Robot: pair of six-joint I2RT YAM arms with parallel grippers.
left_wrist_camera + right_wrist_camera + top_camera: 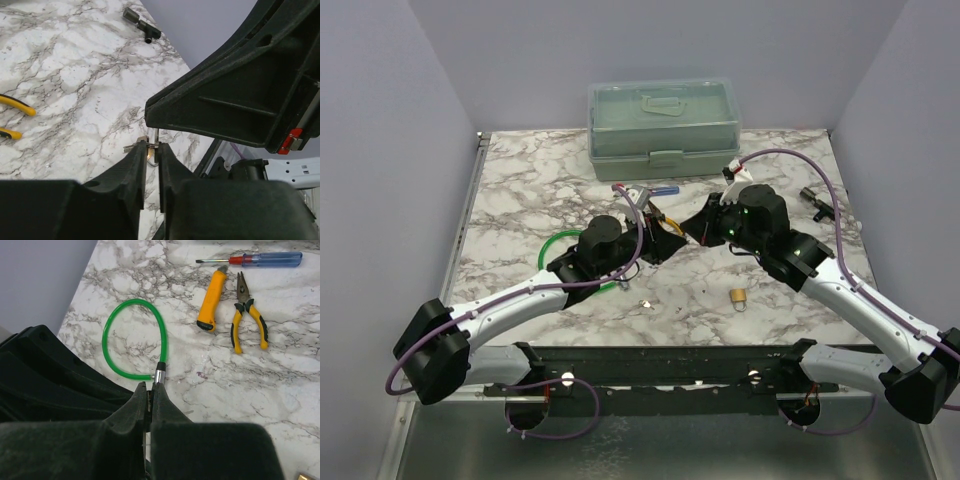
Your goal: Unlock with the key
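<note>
Left wrist view only: left gripper [152,154] clamped on small metal piece [141,146], key or lock unclear. Right gripper [149,394] tip sits just above it, fingers pressed together, contents unclear. Top view: brass padlock [737,297] on marble, apart, base-side of right gripper.

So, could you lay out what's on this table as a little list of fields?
surface: marble-patterned table
left gripper: shut on a small metal piece
right gripper: fingers closed, contents unclear
cable lock: green loop, flat on the table
padlock: brass, lying apart from both grippers
tools: screwdriver, pliers, yellow knife
back: pale green box, lid shut
</note>
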